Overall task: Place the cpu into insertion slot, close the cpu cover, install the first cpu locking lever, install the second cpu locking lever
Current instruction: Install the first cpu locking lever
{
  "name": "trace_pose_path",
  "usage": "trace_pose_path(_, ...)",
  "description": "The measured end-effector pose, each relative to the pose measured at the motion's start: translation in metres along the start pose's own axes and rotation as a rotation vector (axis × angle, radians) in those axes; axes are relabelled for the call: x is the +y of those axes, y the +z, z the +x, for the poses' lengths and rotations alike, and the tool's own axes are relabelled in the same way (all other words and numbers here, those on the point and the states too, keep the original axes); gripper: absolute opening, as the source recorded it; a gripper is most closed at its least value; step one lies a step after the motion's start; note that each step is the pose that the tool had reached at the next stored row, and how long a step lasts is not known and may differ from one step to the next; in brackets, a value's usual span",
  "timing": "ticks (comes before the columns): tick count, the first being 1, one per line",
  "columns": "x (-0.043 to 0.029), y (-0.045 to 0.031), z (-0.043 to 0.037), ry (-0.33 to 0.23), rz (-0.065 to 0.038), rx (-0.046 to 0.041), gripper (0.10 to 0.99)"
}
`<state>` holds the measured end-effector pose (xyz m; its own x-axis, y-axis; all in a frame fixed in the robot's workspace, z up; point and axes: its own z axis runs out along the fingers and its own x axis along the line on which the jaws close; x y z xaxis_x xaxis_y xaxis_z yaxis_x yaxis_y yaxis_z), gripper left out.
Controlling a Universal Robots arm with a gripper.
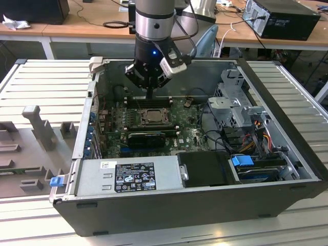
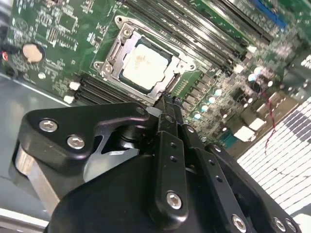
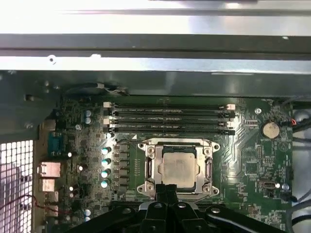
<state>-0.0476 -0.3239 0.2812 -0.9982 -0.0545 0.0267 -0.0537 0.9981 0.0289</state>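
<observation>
Wooden desks (image 1: 77, 23) stand behind the ribbed table (image 1: 48, 82) where the claw (image 1: 149, 97) hangs.

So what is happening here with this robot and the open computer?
A robot arm reaches into an open computer case. Its gripper, fingers together and holding nothing I can see, hovers above the processor socket on the green board. The chip already lies in the socket, and the metal cover frame lies flat around it. Whether the locking levers are latched, I cannot tell.
</observation>
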Motion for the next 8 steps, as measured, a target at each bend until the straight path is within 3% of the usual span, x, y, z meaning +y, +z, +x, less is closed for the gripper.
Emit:
trace_pose_path(3, -0.0001, 0.0008, 0.0000, -0.105, 0.003, 0.0028, 0.106)
trace_pose_path(6, 0.0000, 0.0011, 0.0009, -0.117, 0.001, 0.0028, 0.106)
trace_pose_path(8, 0.0003, 0.0013, 0.0067, -0.117, 0.000, 0.0026, 0.106)
